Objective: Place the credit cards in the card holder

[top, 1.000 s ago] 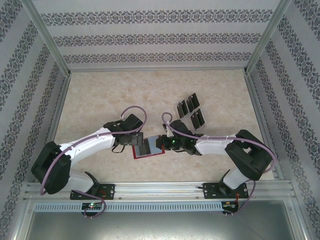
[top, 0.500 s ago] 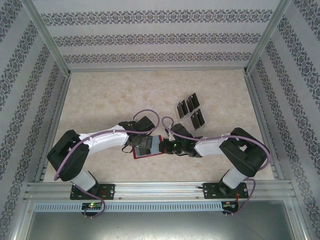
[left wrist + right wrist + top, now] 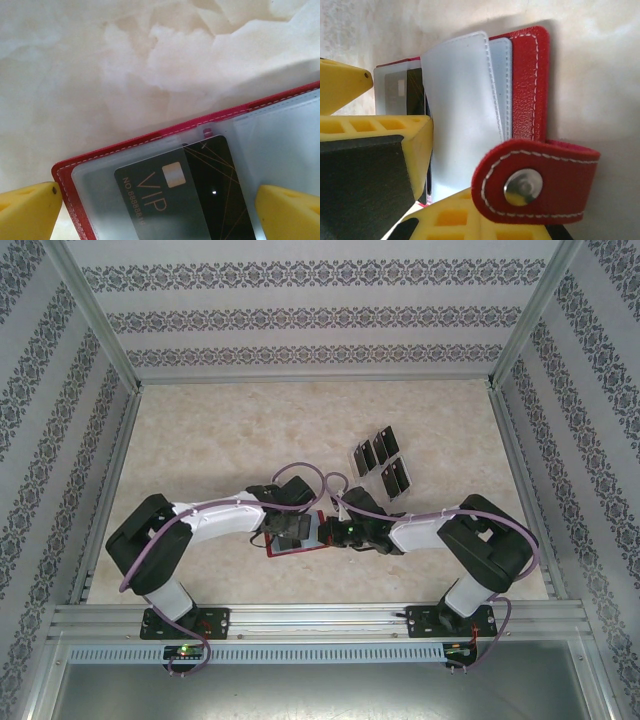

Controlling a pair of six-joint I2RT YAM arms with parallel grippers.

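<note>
The red card holder (image 3: 283,551) lies open on the table between both arms. In the left wrist view its red rim (image 3: 150,137) frames a clear sleeve. A black credit card (image 3: 200,190) marked VIP lies partly slid into that sleeve. My left gripper (image 3: 159,215) hangs open just above it, a yellow fingertip (image 3: 27,212) on either side of the card. My right gripper (image 3: 427,200) is shut on the holder's clear sleeves (image 3: 460,100) beside the clasp tab (image 3: 535,185). Several more black credit cards (image 3: 381,464) lie further back on the right.
The marble-patterned tabletop (image 3: 220,440) is ringed by an aluminium frame and patterned walls. The loose cards lie just beyond my right arm (image 3: 440,530). Both arms meet near the table's front middle.
My left arm has swung right and its gripper has come down over the open card holder. My right gripper has kept its hold in nearly the same spot.
</note>
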